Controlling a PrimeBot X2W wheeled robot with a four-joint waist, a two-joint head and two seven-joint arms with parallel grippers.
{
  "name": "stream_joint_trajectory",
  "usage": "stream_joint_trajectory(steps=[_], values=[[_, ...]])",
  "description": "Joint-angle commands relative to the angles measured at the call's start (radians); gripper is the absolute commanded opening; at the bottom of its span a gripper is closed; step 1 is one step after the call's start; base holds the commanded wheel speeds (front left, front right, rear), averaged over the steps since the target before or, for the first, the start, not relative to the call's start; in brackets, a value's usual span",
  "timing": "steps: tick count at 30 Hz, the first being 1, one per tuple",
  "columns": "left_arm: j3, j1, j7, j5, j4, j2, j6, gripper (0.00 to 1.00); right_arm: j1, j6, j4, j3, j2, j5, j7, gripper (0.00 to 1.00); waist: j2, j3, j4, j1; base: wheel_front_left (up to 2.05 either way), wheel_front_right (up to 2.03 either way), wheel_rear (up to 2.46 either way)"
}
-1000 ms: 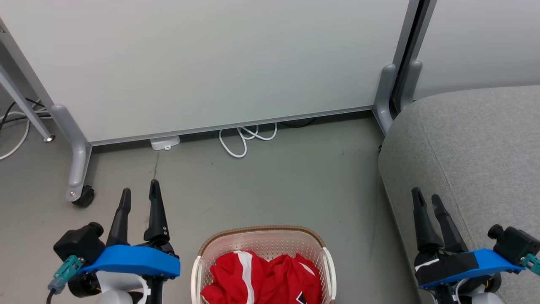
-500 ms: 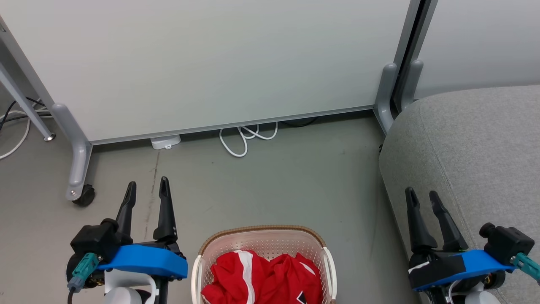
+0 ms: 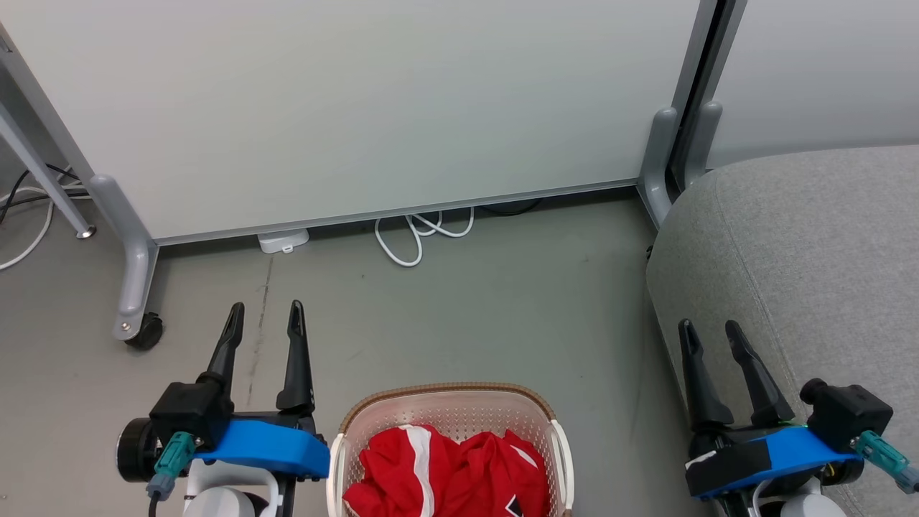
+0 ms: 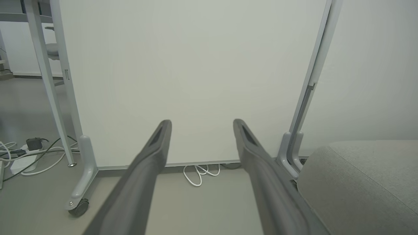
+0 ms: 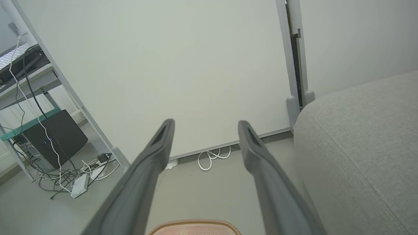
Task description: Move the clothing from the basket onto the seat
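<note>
Red clothing [image 3: 445,470] – white stripe; cream basket [image 3: 452,415], brown rim; grey seat [image 3: 811,251].

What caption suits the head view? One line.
Left gripper and right gripper open, flanking basket of red clothing; grey seat right.

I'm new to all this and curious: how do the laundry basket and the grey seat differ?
The basket is cream perforated plastic with a brown woven rim; the seat is light-grey woven fabric. The basket is far smaller than the seat. The basket sits straight ahead, the seat to the robot's right. The red clothing lies in the basket, not on the seat. Both have rounded edges.
</note>
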Motion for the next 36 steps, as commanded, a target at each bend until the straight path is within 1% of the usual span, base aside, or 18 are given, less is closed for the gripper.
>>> stream_joint_trajectory(steps=[1, 21, 30, 36], values=[[-0.004, -0.02, -0.011, 0.029, -0.003, 0.005, 0.004, 1.0, -0.019, 0.002, -0.002, 0.003, -0.007, -0.03, -0.012, 1.0, 0.0, 0.0, 0.0, 0.0, 0.0, 0.0, 0.0], [-0.03, -0.024, -0.046, 0.18, 0.008, 0.005, 0.005, 1.0, -0.019, 0.002, 0.004, 0.006, -0.008, -0.19, -0.048, 1.0, 0.0, 0.005, 0.005, 0.0, 0.0, 0.0, 0.0], [-0.034, -0.027, -0.063, 0.233, 0.017, 0.0, -0.006, 1.0, -0.02, 0.002, 0.008, 0.004, -0.008, -0.253, -0.064, 1.0, 0.0, 0.006, 0.009, 0.0, 0.0, 0.0, 0.0], [-0.025, -0.026, -0.062, 0.227, 0.025, -0.005, -0.01, 1.0, -0.021, 0.002, 0.015, 0.001, -0.008, -0.247, -0.063, 1.0, 0.0, 0.006, 0.01, 0.0, 0.0, 0.0, 0.0]])
